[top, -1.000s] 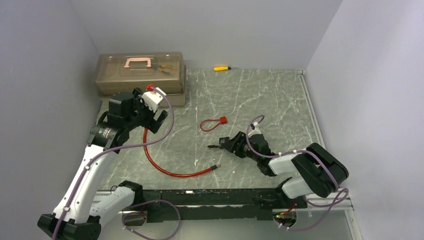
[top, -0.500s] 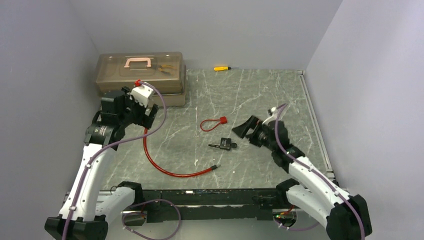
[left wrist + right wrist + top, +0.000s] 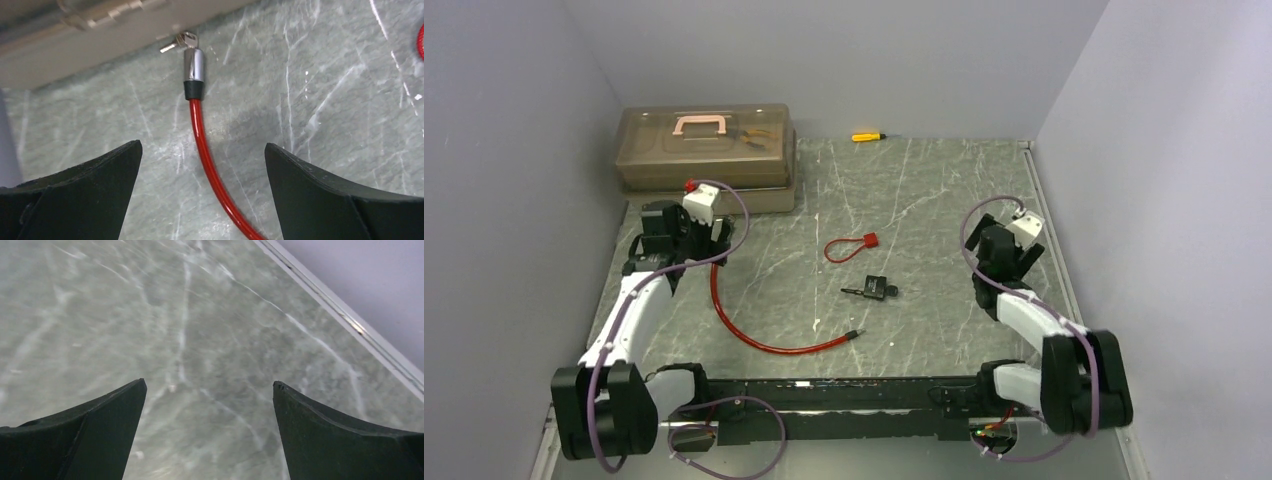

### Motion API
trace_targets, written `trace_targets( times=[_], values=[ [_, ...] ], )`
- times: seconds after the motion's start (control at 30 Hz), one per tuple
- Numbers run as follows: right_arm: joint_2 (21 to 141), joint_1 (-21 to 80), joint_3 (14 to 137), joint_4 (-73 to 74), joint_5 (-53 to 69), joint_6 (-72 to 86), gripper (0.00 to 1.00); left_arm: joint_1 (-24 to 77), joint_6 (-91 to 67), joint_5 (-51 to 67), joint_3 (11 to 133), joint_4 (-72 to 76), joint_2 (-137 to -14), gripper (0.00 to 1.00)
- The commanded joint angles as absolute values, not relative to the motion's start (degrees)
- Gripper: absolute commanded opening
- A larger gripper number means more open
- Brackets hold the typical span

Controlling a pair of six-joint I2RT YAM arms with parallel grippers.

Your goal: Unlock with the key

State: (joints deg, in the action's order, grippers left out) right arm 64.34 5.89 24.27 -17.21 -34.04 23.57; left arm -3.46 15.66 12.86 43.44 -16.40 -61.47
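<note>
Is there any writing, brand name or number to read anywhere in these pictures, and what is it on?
None can be read.
The toolbox, black lock, red tag and yellow screwdriver show no legible text; any marks on them are too small to tell.

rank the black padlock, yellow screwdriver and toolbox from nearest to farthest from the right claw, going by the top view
1. black padlock, mid-table, to the left of the right claw
2. yellow screwdriver, at the table's far edge
3. toolbox, in the far left corner
</note>
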Motion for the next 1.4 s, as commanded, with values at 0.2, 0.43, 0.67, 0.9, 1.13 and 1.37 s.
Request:
trace_targets(
  times=[0.2, 0.43, 0.67, 0.9, 1.13, 1.37],
  values=[
    [75.4, 2.9, 18.35, -46.96, -38.58, 13.4, 1.0, -7.46, 10.08, 17.05, 29.13, 18.44, -66.16, 0.99],
    [81.66, 2.9, 18.66, -52.51, -32.78, 9.03, 1.0, -9.56, 5.8, 15.88, 20.03, 39.27, -70.09, 0.99],
    [84.42, 5.01, 11.67, -68.64, -26.12, 3.31, 1.0, -9.65, 5.58, 21.14, 10.09, 65.69, -76.61, 0.99],
    [84.48, 2.85, 14.02, -63.67, -23.26, 5.25, 1.0, -8.22, 6.09, 18.66, 11.98, 62.11, -76.85, 0.99],
    [84.42, 2.9, 13.78, -63.98, -23.39, 5.09, 1.0, -8.0, 6.33, 18.24, 12.17, 60.9, -76.52, 0.99],
    [84.54, 2.89, 13.71, -64.2, -23.46, 5.01, 1.0, -6.66, 6.92, 16.06, 12.96, 60.15, -77.13, 0.99]
  ],
)
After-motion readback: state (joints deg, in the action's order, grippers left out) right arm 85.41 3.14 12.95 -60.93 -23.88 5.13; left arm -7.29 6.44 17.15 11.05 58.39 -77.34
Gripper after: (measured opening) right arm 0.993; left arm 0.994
